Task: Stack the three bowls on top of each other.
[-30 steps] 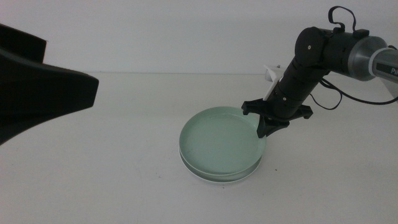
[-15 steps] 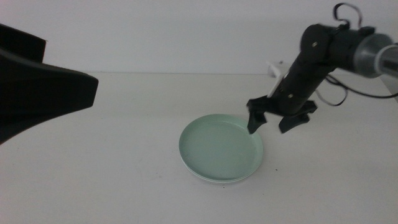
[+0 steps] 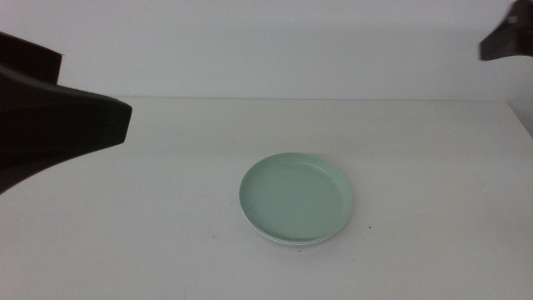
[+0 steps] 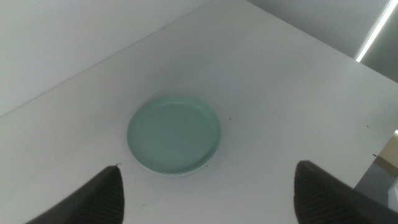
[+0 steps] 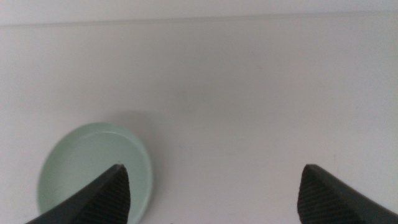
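Since a second ago: right gripper, then at the far right rim of the mint green bowl, has lifted clear and now shows in the middle view only as a dark corner well above and right of that bowl; its jaws are spread wide, holding nothing. Stack: mint green bowl on top, a paler rim just visible beneath it, near the table centre; the separate lower bowls cannot be told apart. Left gripper: waiting high up to the near left of the bowl, jaws spread, empty. Judgement: stacking looks complete; the remaining retreat is best done straight up and away, without brushing the rim.
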### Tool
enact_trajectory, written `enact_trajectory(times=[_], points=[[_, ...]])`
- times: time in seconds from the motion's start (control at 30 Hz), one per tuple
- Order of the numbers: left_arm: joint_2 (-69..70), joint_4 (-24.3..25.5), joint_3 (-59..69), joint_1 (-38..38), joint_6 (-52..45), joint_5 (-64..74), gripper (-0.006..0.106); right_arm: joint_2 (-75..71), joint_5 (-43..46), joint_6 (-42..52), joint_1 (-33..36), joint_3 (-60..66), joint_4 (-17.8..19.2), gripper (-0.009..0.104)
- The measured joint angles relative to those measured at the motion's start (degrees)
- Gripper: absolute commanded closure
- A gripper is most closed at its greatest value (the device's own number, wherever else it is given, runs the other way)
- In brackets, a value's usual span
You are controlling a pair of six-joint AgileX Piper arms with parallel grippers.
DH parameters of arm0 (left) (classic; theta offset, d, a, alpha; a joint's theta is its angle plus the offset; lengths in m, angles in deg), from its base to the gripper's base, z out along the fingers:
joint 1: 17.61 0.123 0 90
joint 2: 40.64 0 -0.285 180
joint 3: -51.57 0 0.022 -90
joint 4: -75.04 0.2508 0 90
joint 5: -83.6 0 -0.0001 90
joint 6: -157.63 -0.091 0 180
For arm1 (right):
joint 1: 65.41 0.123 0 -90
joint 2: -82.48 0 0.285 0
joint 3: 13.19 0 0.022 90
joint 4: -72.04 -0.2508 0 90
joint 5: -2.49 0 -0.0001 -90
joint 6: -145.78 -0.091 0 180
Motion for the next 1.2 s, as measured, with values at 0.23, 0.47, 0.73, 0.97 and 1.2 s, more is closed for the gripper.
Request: enact_trajectory(times=[0.23,0.47,0.73,0.97,1.2], points=[[0.0,0.0,0.0,0.0,0.0,0.0,0.007,-24.62,11.29,2.11,0.0,18.29,-1.1,0.002],[0.0,0.0,0.0,0.0,0.0,0.0,0.007,-33.82,19.77,4.42,0.0,25.5,-0.72,0.002],[0.0,0.0,0.0,0.0,0.0,0.0,0.007,-33.08,19.86,5.65,0.0,25.62,-0.97,0.002],[0.0,0.41,0.0,0.0,0.0,-2.07,0.007,-32.96,19.77,5.55,0.0,25.62,-1.11,0.002],[0.63,2.34,1.9,6.7,0.0,-12.69,0.007,-32.96,19.77,5.55,0.0,25.62,-1.11,0.002]])
